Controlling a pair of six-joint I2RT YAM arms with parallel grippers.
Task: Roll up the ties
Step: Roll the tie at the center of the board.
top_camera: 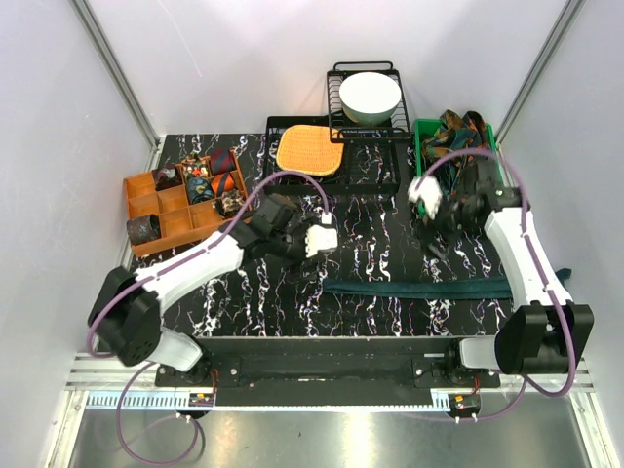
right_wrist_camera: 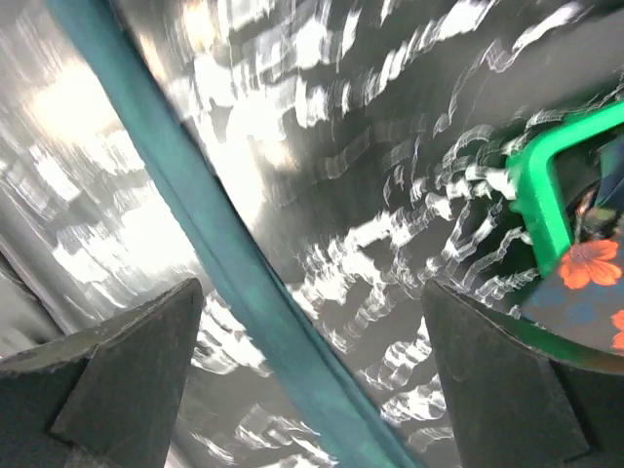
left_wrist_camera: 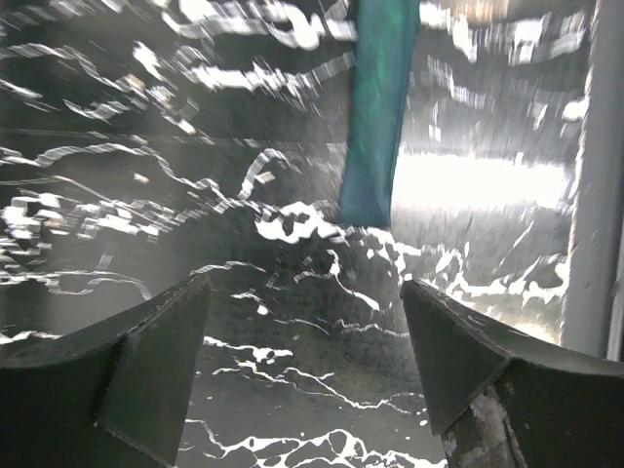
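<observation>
- Done so far: several rolled ties (top_camera: pixel 207 175) sit in the compartments of the orange tray (top_camera: pixel 139 185) at the left of the table. 1 dark roll (top_camera: pixel 146 230) fills its near-left compartment.
- Left to do: a heap of loose ties (top_camera: pixel 456 132) lies in the green basket (top_camera: pixel 421 136) at the far right. I judge the job partway through, with more than 1 tie to go.
- The piece being worked is the teal tie (top_camera: pixel 419 289). It lies flat and unrolled along the near part of the table. Its left end is near the table's middle and its right end passes behind the right arm. No coil has been started on it.
- The left gripper (top_camera: pixel 329 242) reaches to the middle of the table, low over the surface, with its jaws spread and empty. Its wrist view shows the tie's end (left_wrist_camera: pixel 375 127) just ahead of the fingers (left_wrist_camera: pixel 156 361), not between them.
- The right gripper (top_camera: pixel 436 226) hangs by the basket's near edge with its jaws spread wide, gripping nothing. In its wrist view the tie (right_wrist_camera: pixel 224 263) runs slantwise on the table below the fingers (right_wrist_camera: pixel 127 361). The basket's corner (right_wrist_camera: pixel 536 195) shows at the right.
- The next move likely calls for pinching the tie's left end to start the roll.
</observation>
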